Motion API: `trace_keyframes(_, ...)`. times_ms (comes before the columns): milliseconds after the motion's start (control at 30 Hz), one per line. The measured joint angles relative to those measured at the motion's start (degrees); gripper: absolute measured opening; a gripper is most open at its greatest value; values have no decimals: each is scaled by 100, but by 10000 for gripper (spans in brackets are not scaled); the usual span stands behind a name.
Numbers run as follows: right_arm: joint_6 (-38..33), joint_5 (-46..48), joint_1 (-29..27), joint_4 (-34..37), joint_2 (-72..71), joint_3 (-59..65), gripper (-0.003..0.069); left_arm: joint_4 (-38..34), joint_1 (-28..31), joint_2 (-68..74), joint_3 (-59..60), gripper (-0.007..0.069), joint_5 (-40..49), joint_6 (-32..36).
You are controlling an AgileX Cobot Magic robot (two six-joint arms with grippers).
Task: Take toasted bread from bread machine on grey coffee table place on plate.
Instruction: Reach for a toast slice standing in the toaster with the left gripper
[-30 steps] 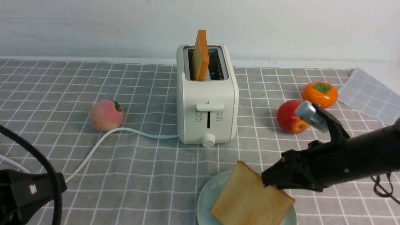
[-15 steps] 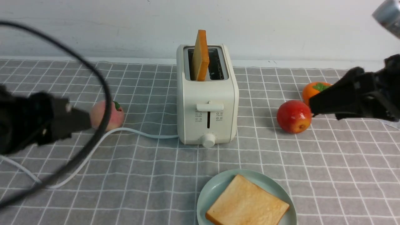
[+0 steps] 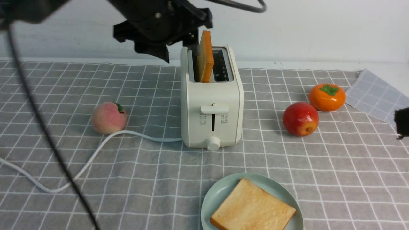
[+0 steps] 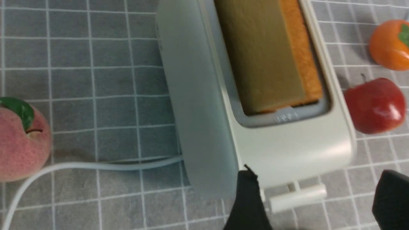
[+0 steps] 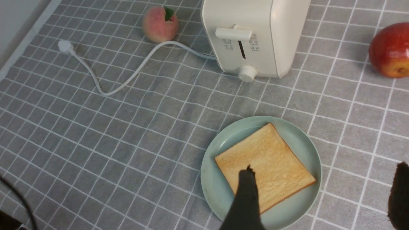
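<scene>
Grey checked counter (image 3: 137,179), with the toaster (image 3: 211,108) sitting mid-back. Left hand (image 3: 179,48) is up by the toaster's top left side, fingers (image 4: 249,198) spread wide, nothing in it. Right hand (image 5: 322,198) is out at the right edge of the front view, also wide open and empty. Plate (image 3: 211,198) is at the near edge, one toast (image 3: 252,210) lying flat on it. Other toast (image 3: 205,57) stands upright in the toaster's left slot, poking out the top. Apple (image 3: 300,118) sits off to the right.
</scene>
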Motion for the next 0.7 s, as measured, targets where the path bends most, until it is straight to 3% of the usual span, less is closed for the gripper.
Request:
trace_keyframes(167,274,54,0,-188,-249,209,551,788,-397,1592,-2124,498,741,-286)
trace_keyframes(500,428,127,0,-256,-285,729,551,1211,-485,2068,-2479,493,413,-313)
trace_keyframes(600,428,97,0,-223,-285,748,551,1211,-485,2143,-2479,440,389,-231)
trace_keyframes(700,428,90,0,-157,-285,748,551,1211,-485,2159,-2479,330,389,-225)
